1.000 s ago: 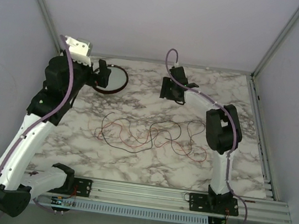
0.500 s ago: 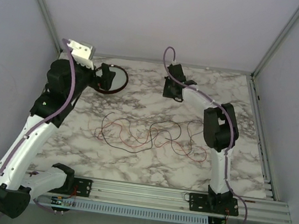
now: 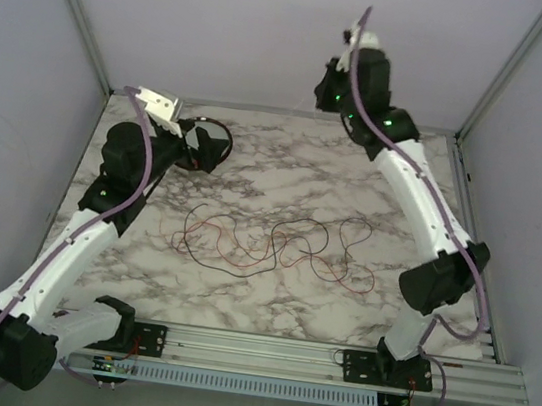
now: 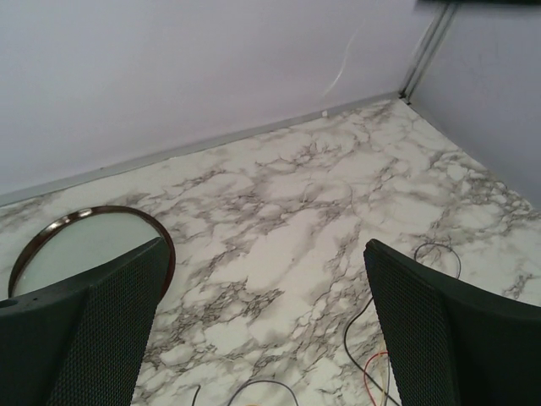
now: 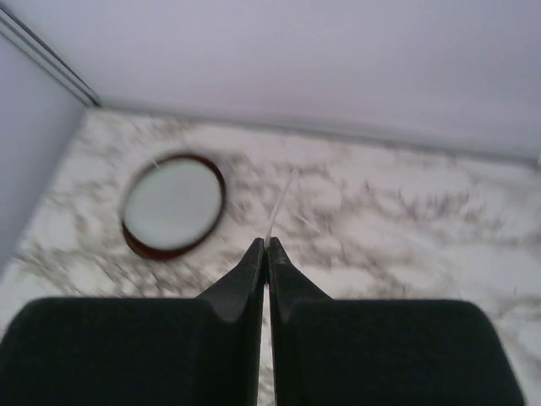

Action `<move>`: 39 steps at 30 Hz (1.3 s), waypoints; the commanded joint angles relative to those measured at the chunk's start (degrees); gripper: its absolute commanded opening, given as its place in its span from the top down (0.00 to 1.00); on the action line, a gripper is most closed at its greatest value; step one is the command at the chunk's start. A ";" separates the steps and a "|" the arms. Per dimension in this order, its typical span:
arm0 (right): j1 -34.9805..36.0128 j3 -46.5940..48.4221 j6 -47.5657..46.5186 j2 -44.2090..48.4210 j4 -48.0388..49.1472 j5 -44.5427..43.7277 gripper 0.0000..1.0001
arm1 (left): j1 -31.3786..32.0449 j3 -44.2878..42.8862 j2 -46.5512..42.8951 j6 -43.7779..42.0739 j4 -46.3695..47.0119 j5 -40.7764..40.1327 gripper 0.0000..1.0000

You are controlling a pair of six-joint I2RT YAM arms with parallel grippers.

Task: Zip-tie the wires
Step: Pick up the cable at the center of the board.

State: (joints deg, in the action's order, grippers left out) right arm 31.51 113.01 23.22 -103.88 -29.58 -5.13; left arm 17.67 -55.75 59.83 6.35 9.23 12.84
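Thin red and dark wires (image 3: 275,245) sprawl in loose loops mid-frame on the white marble table (image 3: 267,303), open marble all round. Upper left, the left tool (image 4: 264,254) gapes wide near a dark-rimmed round dish (image 5: 173,203). Top centre, the right tool (image 5: 266,247) pinches a thin white strip (image 5: 283,196).

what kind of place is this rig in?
Likely an enclosed lab test cell: plain pale walls in aluminium framing, a marble-pattern tabletop, the left arm and right arm bolted to an extrusion rail.
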 commanded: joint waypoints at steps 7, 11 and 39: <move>-0.38 22.18 0.65 3.56 -3.31 8.18 1.00 | 1.35 8.93 5.32 0.03 19.18 2.27 0.00; -0.59 24.88 2.77 3.62 -1.15 12.15 1.00 | 3.29 11.58 9.06 2.10 27.71 1.52 0.00; -1.18 21.12 5.98 9.30 7.17 17.43 1.00 | 12.62 2.95 25.34 1.52 26.08 8.76 0.00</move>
State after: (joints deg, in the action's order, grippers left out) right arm 30.94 133.88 30.63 -96.90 -24.60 13.63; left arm 30.13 -51.18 90.48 9.74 42.57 17.78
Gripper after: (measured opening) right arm 0.006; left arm 0.997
